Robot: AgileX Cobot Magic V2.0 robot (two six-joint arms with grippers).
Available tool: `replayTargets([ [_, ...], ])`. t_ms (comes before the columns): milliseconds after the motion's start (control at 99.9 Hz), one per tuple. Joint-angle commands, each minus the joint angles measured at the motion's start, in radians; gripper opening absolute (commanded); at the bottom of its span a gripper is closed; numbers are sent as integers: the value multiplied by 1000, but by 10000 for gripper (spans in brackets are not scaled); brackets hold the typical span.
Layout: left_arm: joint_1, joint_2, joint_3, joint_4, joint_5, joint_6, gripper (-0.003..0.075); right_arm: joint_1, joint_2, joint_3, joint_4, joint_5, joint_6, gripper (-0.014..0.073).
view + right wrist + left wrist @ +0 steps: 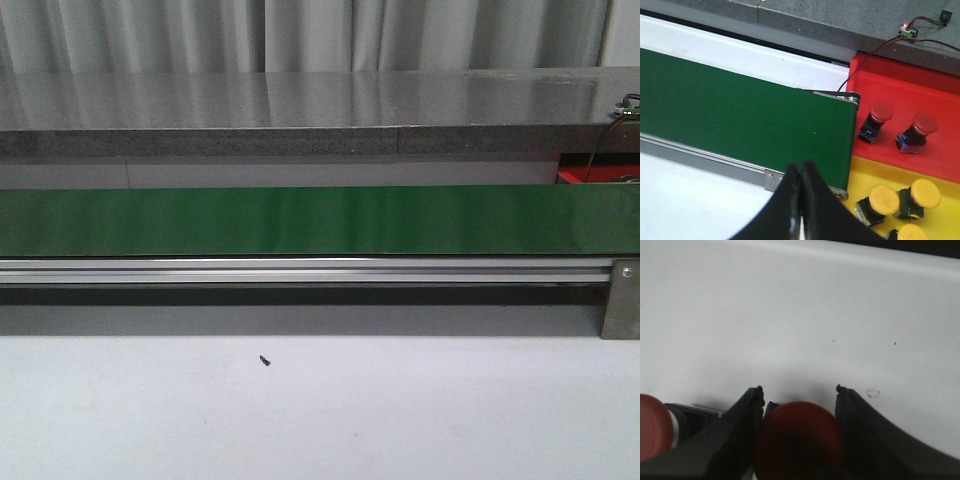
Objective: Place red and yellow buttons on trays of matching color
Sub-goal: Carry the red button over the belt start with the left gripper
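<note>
**1 red button is held between my left fingers**

1 red button (799,440) is held between my left gripper's (799,390) fingers on the white table (800,315), another red button (654,426) just beside. My right gripper (801,172) is pinched together, holding nothing, over the green belt (740,115), near the red tray (920,95) and yellow tray (865,172).
</note>
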Motion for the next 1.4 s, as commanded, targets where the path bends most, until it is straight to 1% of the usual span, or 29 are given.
replayTargets([
  [0,-4,-90,-34,-33,-30,-7,156,-1,-3,-25,16,-58,-9,-96],
  [90,-4,-119,-41,-62,-2,-7,156,-1,-3,-25,16,-58,-9,-96],
  [220,-4,-165,-69,-111,92,-7,156,-1,-3,-25,16,-58,-9,-96],
  [320,-4,-212,-69,-171,137,-7,156,-1,-3,-25,16,-58,-9,-96],
  [470,-13,-274,-67,-198,210,0,156,-1,-3,-25,16,-58,-9,-96],
  [640,-51,-334,-61,-224,302,51,155,-1,-3,-25,16,-58,-9,-96],
  [800,-101,-375,-61,-224,374,51,156,-1,-3,-25,16,-58,-9,-96],
  [1061,-174,-391,-48,-224,404,68,155,-1,-3,-25,16,-58,-9,-96],
  [1391,-179,-400,72,-211,417,73,155,-1,-3,-25,16,-58,-9,-96],
])
